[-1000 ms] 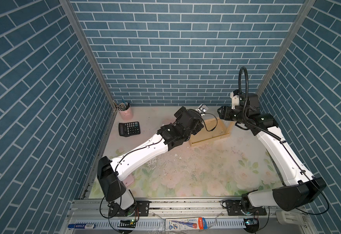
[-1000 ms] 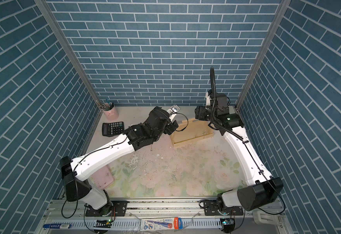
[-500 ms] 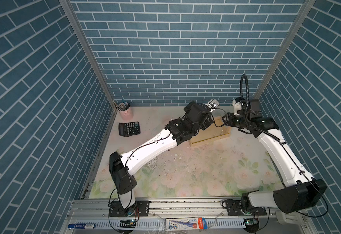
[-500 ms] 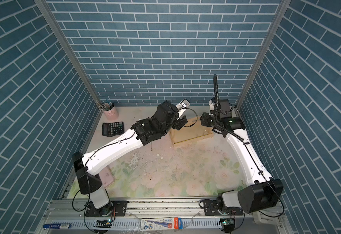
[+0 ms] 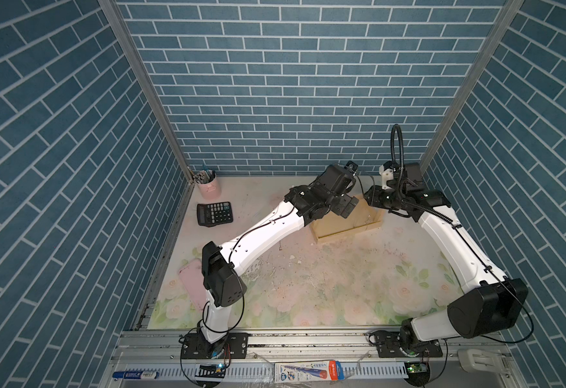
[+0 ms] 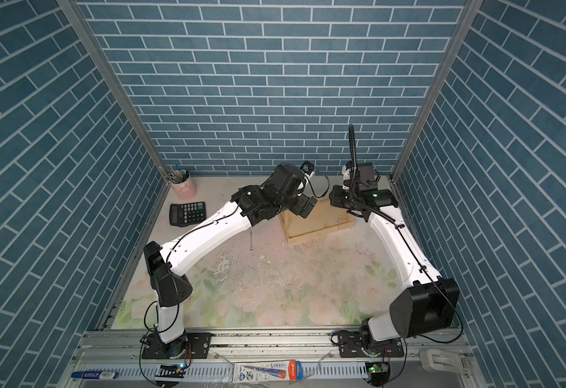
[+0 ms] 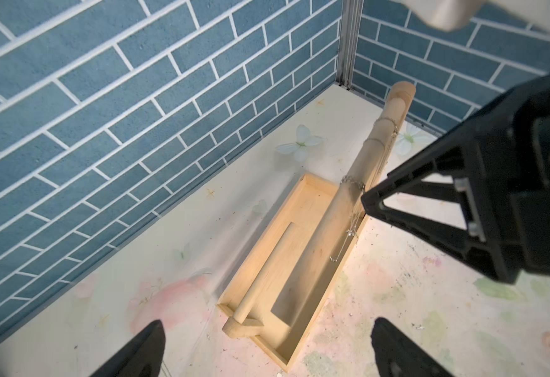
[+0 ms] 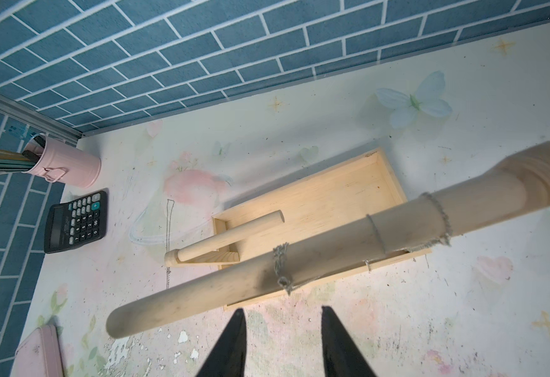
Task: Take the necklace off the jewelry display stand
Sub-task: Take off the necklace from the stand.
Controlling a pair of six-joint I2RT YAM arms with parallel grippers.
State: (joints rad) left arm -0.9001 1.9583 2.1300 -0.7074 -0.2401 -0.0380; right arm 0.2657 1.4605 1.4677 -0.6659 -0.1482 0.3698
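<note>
Blue brick-pattern walls close in on three sides. Underfoot lies a pale floral mat (scuffed, speckled with grit), and an aluminium rail lines the front edge.

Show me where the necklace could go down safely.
Free: the bare mat in the front middle, between left arm and right arm, before the jewelry display stand. Crowded: back left corner with calculator and pink cup; pink case front left.

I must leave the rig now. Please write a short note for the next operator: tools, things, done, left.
Left tool: open, empty, above the jewelry display stand.
Right tool: open, empty, close to the bar.
Necklace: looped around the bar; another thin chain lies on the mat.
Done: approach only.
Left: grip the necklace, probably slide it off the bar's end.
</note>
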